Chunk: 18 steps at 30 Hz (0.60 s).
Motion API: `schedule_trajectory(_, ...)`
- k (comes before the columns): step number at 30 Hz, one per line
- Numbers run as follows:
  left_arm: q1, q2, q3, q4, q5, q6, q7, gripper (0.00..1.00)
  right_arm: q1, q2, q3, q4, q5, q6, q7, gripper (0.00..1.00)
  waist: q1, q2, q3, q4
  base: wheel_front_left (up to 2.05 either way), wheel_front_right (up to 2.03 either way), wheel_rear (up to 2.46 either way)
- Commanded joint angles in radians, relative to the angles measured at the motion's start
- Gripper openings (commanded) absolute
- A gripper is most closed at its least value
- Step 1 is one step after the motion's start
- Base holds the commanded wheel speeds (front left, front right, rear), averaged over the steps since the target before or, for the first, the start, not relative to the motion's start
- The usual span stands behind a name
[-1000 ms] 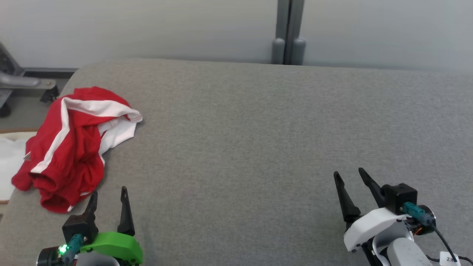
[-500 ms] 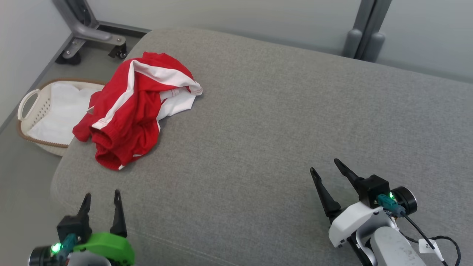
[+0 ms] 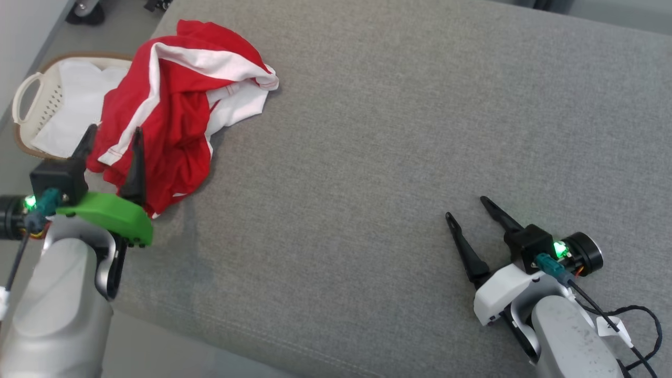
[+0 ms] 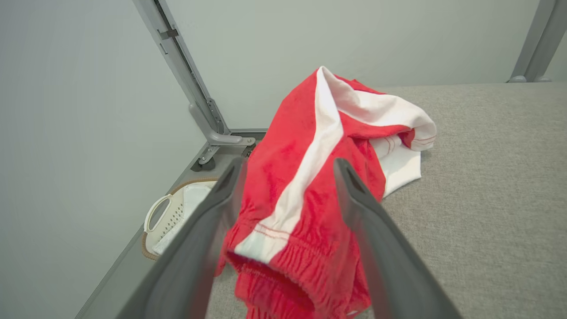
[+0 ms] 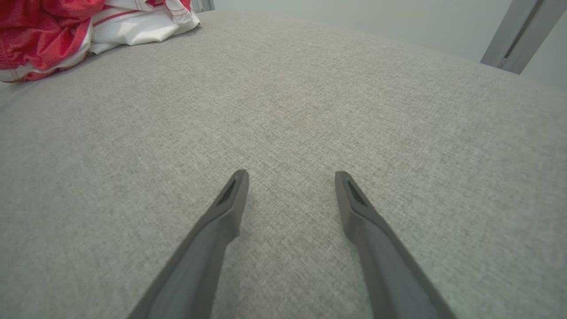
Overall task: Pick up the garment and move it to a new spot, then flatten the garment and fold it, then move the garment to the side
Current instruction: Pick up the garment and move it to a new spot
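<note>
My left gripper (image 3: 115,129) stood open, the crumpled red-and-white garment (image 3: 178,105) just ahead between its fingers; my right gripper (image 3: 465,207) stood open, well apart.

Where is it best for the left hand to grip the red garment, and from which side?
Probably the gathered red bunch at the near end of the garment, approached from the robot's side: it stands up thick, straight ahead of the open left hand.

Bright, even, diffuse light; faint soft shadows; wide-angle stretch at wrist-view edges
</note>
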<state>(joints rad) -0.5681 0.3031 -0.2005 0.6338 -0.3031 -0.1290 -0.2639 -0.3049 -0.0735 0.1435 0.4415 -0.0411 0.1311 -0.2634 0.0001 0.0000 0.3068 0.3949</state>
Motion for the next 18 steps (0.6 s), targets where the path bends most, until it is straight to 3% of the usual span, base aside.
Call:
schedule_trajectory(1, -0.039, 0.017, -0.039, 0.041, -0.031, -0.002, -0.001, 1.0, -0.012, -0.006, 0.002, 0.0, -0.007, -0.001, -0.002, 1.0, -0.0001, 0.0, 0.069, -0.044, 0.0, 0.0, 0.0)
schedule_trajectory(5, -0.128, 0.051, -0.149, 0.178, -0.133, -0.002, 0.023, 1.0, -0.025, -0.011, 0.007, 0.018, -0.013, -0.001, 0.0, 1.0, -0.0001, 0.0, 0.097, -0.074, 0.0, 0.0, 0.0)
schedule_trajectory(10, -0.172, 0.07, -0.183, 0.344, -0.186, 0.0, 0.027, 1.0, -0.027, -0.017, 0.003, 0.027, -0.013, -0.002, 0.005, 1.0, -0.0001, 0.0, 0.104, -0.1, 0.0, 0.0, 0.0)
schedule_trajectory(11, -0.184, 0.072, -0.179, 0.371, -0.187, 0.0, 0.019, 0.75, -0.025, -0.017, -0.002, 0.025, -0.011, -0.002, 0.005, 1.0, -0.0001, 0.0, 0.101, -0.104, 0.0, 0.0, 0.0)
schedule_trajectory(12, -0.191, 0.076, -0.178, 0.384, -0.182, 0.0, 0.012, 0.17, -0.022, -0.016, -0.005, 0.024, -0.01, -0.002, 0.005, 1.0, -0.0001, 0.0, 0.096, -0.106, 0.0, 0.0, 0.0)
schedule_trajectory(13, -0.199, 0.078, -0.172, 0.39, -0.179, 0.0, 0.004, 0.0, -0.019, -0.015, -0.009, 0.022, -0.007, -0.002, 0.005, 1.0, -0.0001, 0.0, 0.09, -0.108, 0.0, 0.0, 0.0)
schedule_trajectory(15, -0.216, 0.091, -0.161, 0.356, -0.156, 0.013, -0.003, 0.0, -0.009, -0.011, -0.014, 0.016, -0.002, -0.002, 0.005, 1.0, -0.0001, 0.0, 0.072, -0.109, 0.0, 0.0, 0.0)
schedule_trajectory(18, -0.208, 0.111, -0.132, 0.192, -0.087, 0.034, -0.001, 0.0, 0.004, -0.001, -0.025, 0.004, 0.008, -0.002, 0.004, 1.0, -0.0001, 0.0, 0.038, -0.11, 0.0, 0.0, 0.0)
